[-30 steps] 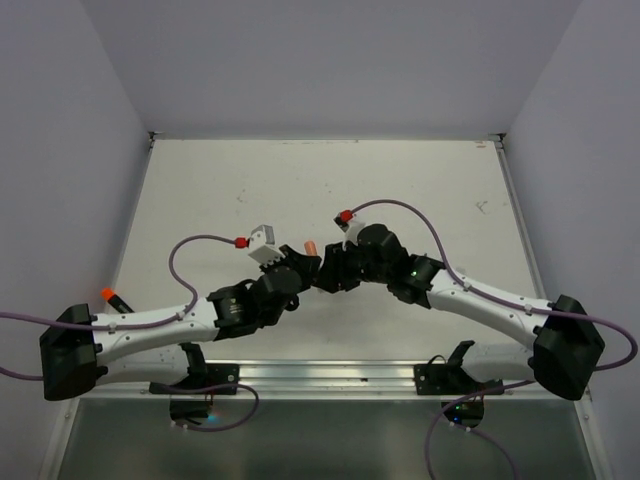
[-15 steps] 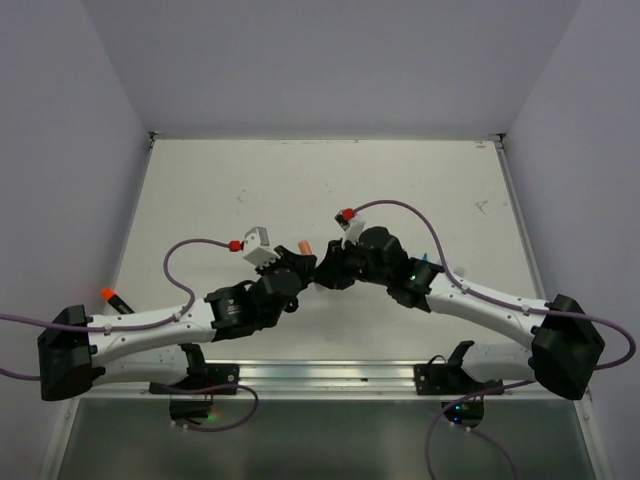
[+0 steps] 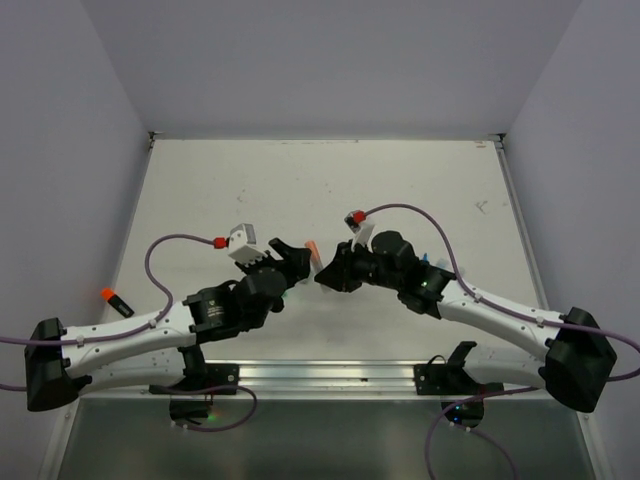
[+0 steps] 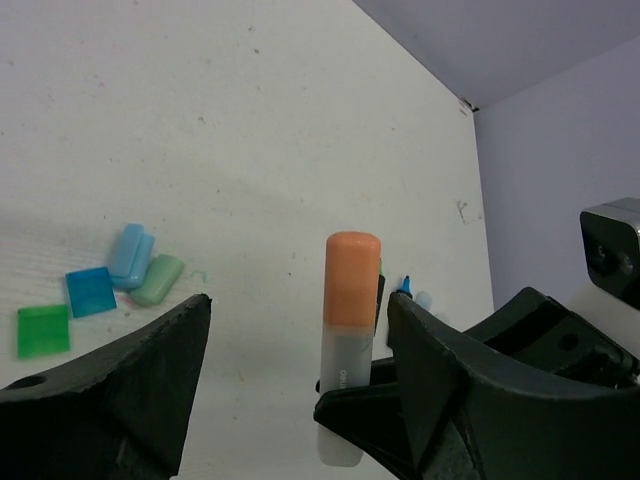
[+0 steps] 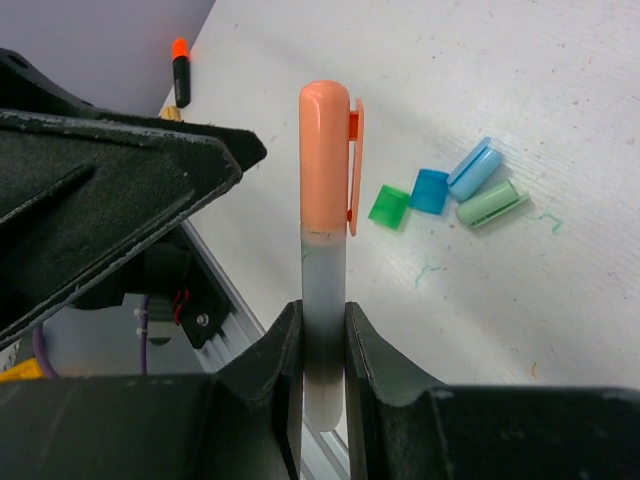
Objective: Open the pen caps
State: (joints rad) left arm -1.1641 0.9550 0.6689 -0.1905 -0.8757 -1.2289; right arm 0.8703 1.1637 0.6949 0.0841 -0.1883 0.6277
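Since a second ago the left fingers (image 4: 298,300) have let go of the peach cap (image 4: 352,278) and spread wide. They now stand open on either side of it without touching, and the left arm has drawn back toward its own side. The right fingers (image 5: 323,340), half open before, are now clamped on the grey barrel of the marker (image 5: 322,290) and hold it upright. Its peach cap is still seated on top, clip facing right in the right wrist view.

From above, the two sets of fingers meet over the middle of the counter (image 3: 300,180), nearer its front rail than its far edge. The white surface runs on beyond them to the back wall, with walls close along both sides.

Four loose caps lie in a tight cluster on the counter below the held marker: a green cap (image 5: 389,206) and a blue cap (image 5: 431,190) touching, then a light blue cap (image 5: 474,168) and a mint cap (image 5: 492,203) side by side. A black marker (image 3: 112,297) with an orange end lies well apart, hard by the left edge.
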